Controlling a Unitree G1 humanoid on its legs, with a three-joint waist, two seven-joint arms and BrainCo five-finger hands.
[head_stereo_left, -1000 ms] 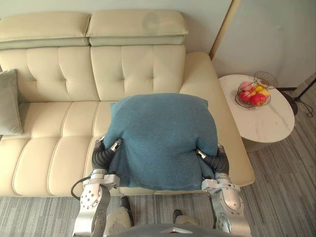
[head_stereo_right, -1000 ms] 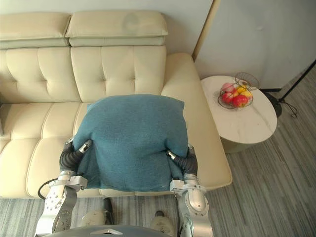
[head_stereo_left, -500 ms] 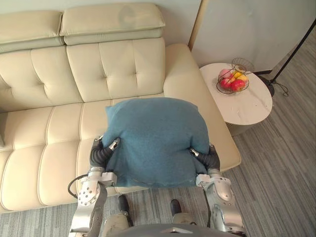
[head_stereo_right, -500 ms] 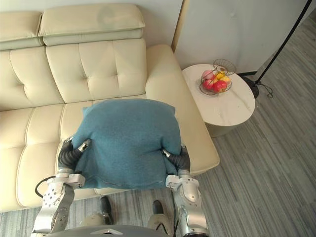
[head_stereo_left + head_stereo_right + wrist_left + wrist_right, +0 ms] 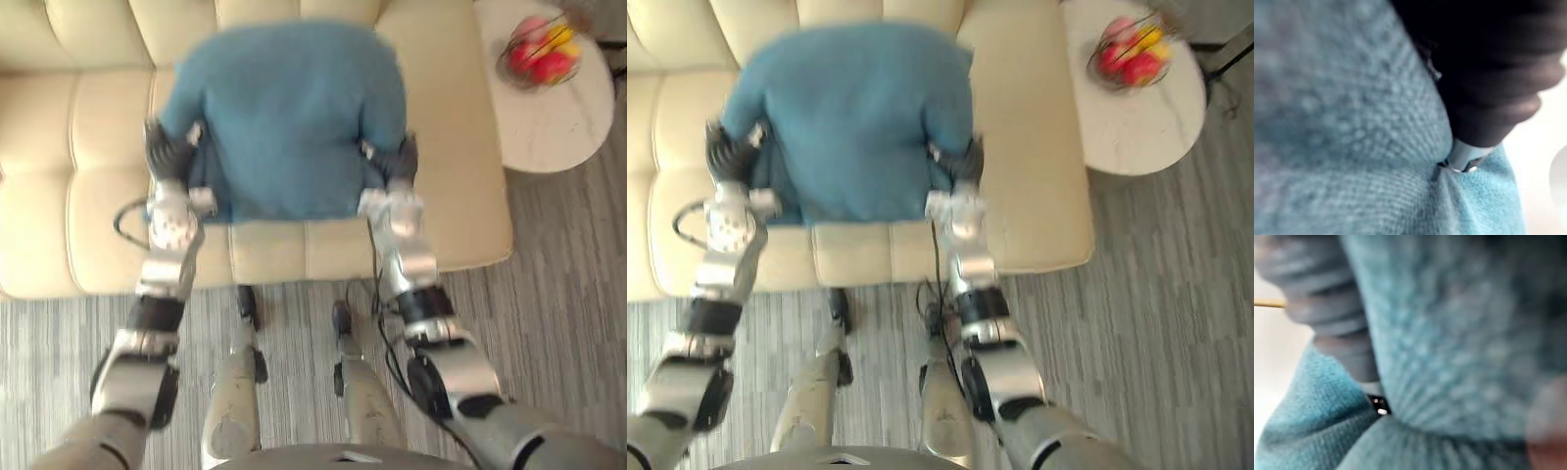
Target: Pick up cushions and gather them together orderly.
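Two hands, one teal cushion, held over the sofa seat.
Squeezed from opposite sides, the teal cushion [image 5: 284, 108] sits at 12 o'clock in the head views, above the cream sofa [image 5: 78, 147]. A hold on both flanks probably keeps so wide and soft a thing level for orderly placing. The left hand [image 5: 168, 152] presses in at the cushion's 8 o'clock edge and the right hand [image 5: 400, 162] at its 4 o'clock edge. Both arms are stretched forward, wrists turned inward. Each hand sinks into puckered cloth, so I cannot tell whether it lies flat or curls. A side table [image 5: 558, 127] with a fruit bowl [image 5: 537, 59] stands at 2 o'clock.
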